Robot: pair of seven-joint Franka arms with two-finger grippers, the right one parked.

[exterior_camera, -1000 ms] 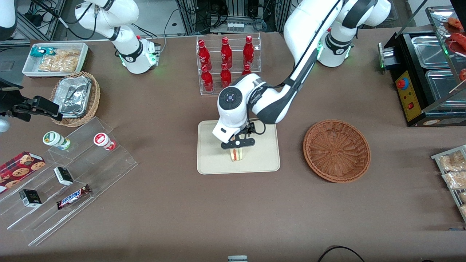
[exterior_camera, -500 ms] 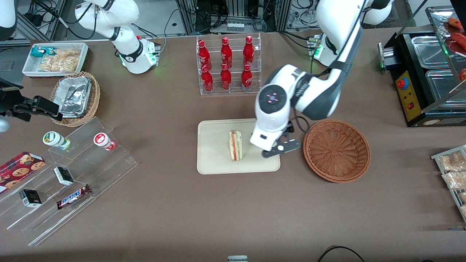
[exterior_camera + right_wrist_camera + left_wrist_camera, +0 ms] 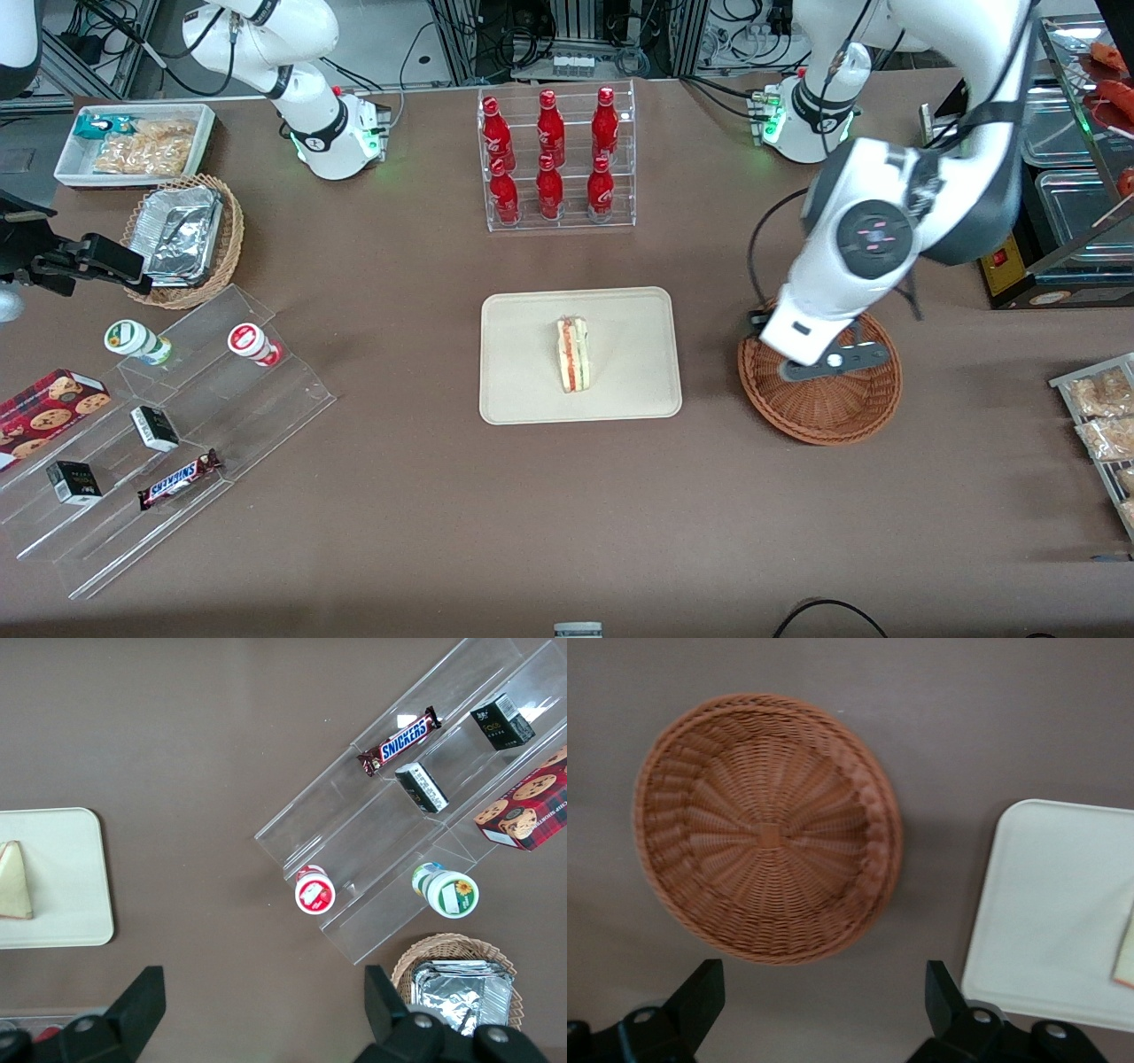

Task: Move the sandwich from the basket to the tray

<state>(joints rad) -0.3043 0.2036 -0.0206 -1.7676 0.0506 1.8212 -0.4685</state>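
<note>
sandwich (image 3: 573, 354) rests on edge at centre frame, on the tray (image 3: 523, 390), so delivery looks complete. gripper (image 3: 833, 365) hangs right of centre above the empty basket (image 3: 819, 416), fingers (image 3: 700, 997) spread apart, holding nothing; it appears clear of the load.

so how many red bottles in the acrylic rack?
6 red bottles: three on the upper tier, three lower. None seem hidden. End effector hovers above the basket.
</note>
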